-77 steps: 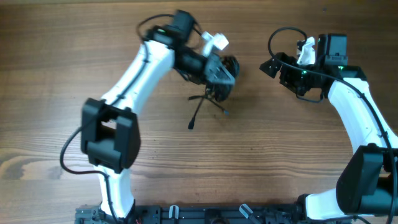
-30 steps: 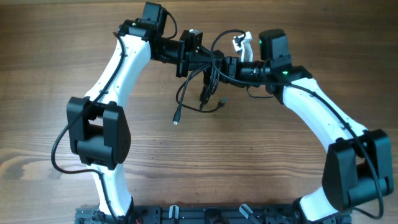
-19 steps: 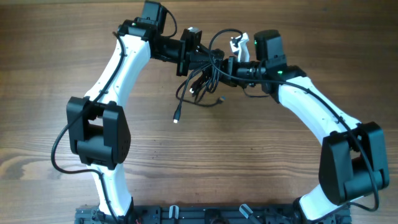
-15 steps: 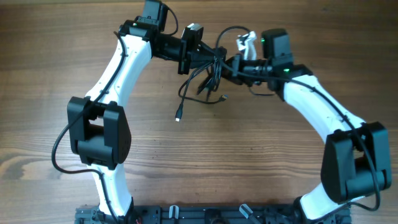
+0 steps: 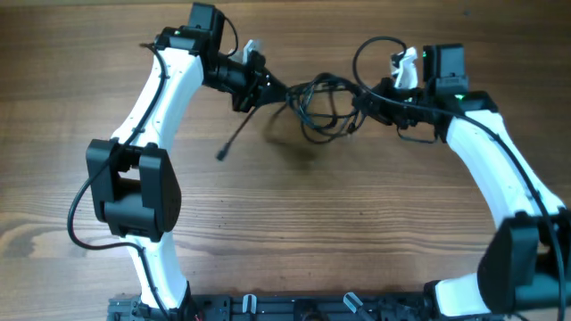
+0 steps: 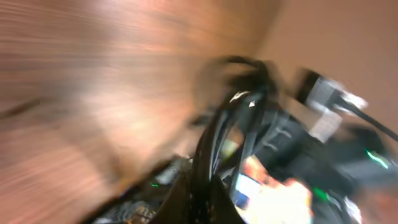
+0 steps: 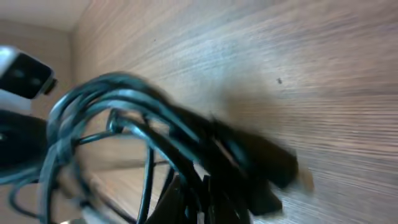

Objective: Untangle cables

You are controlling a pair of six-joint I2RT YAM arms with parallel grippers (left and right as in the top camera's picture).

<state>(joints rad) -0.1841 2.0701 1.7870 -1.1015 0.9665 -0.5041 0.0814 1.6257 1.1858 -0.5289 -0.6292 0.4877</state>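
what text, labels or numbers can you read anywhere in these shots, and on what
None can be read.
The cables and the wooden table show no lettering in the overhead view.
Both wrist views are too motion-blurred to show any print.

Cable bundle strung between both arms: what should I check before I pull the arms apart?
1. Left pincer shut on the thin black cables: ok.
2. Right pincer shut on the same bundle: ok.
3. Bundle lifted off the brown wooden table, shadow beneath it: ok.
4. Loops free of tangles mid-span: not ok, they cross in a knot.
5. Loose plug end clear of both arms: ok.
6. Which strand each pincer holds: cannot tell, wrist views are blurred.
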